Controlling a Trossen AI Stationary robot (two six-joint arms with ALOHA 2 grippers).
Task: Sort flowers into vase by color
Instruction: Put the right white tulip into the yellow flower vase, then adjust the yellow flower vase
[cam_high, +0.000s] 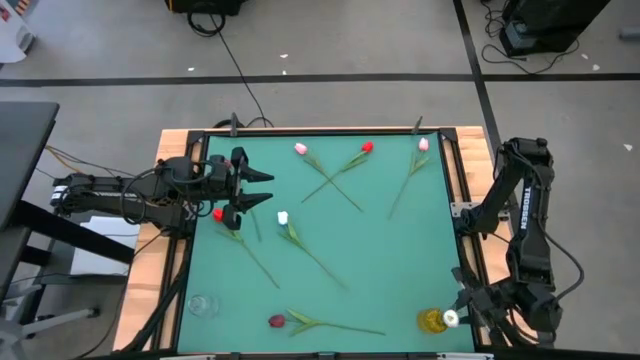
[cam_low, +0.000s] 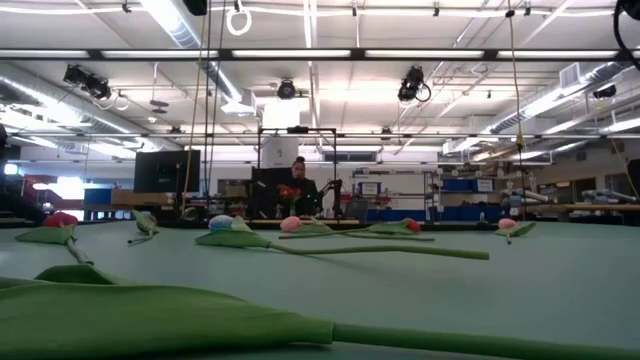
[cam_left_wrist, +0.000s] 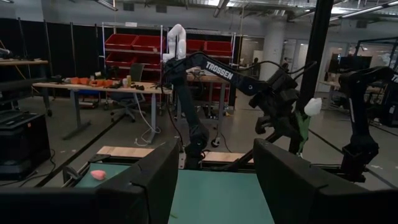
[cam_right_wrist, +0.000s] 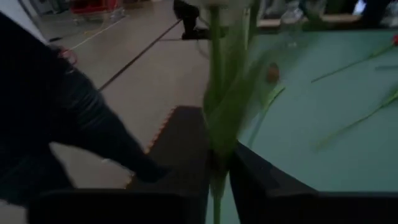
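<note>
Green mat (cam_high: 400, 260) bears scattered tulips (cam_high: 330, 175). At its left edge the left gripper (cam_high: 262, 187) hovers, fingers wide, holding nothing. At the near right corner, the right gripper (cam_right_wrist: 217, 180) pinches a white tulip (cam_high: 451, 318) stem narrowly above the yellow vase (cam_high: 431, 321).

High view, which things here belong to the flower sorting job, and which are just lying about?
Part of the job:
- maroon tulip, red tulip and five more on the green mat
- white tulip at the right gripper
- yellow vase, clear vase
- left gripper, waiting over the mat's left side

Just lying about:
- floor cables
- white scraps on the floor
</note>
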